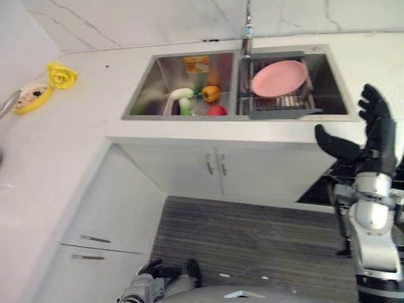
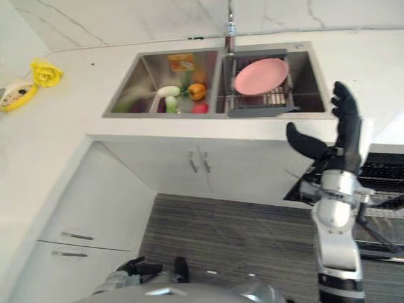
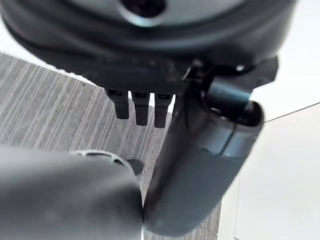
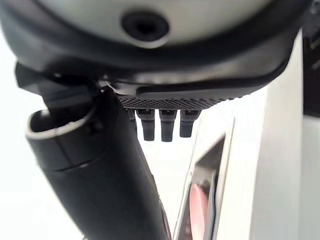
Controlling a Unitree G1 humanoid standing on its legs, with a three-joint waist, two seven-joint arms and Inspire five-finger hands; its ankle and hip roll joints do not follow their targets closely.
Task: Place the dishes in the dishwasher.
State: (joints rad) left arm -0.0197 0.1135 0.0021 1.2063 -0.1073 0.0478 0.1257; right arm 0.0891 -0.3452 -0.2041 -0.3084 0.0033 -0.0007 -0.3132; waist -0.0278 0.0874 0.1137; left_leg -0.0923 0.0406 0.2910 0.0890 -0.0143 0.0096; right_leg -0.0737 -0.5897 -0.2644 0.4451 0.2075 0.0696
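Upper left of the frame: a yellow flower-shaped item (image 1: pixel 62 75) lies on the white countertop (image 1: pixel 76 145), and just left of it a yellow-rimmed dish (image 1: pixel 30 98) holds pale and dark contents that cannot be identified.

Lower left: the left hand (image 1: pixel 158 270) hangs low by the bottom edge, above the grey striped floor (image 1: pixel 252 240). In its wrist view the fingers (image 3: pixel 141 106) point straight out, relaxed, with nothing between them and the thumb.

Upper centre: a double stainless sink (image 1: pixel 136 101) is set into the counter, with a tap (image 1: pixel 247 31) at its rear divider. The left basin holds an orange packet (image 1: pixel 197 64) against the back wall and assorted produce, including a white-and-green vegetable (image 1: pixel 181 94), an orange pepper (image 1: pixel 211 93) and a red piece (image 1: pixel 217 110). The right basin holds a dark wire rack (image 1: pixel 284 104), and a pink plate (image 1: pixel 279 77) rests tilted in it. White cabinet doors (image 1: pixel 214 167) stand below the sink.

Right side: the right hand (image 1: pixel 372 129) is raised in front of the counter edge, near the sink's right corner but apart from the plate. Its fingers are extended upward, the thumb spread wide to the left; it holds nothing. An open dark rack (image 2: pixel 385 170) shows beyond the right forearm at lower right; whether it holds any dishes cannot be told.
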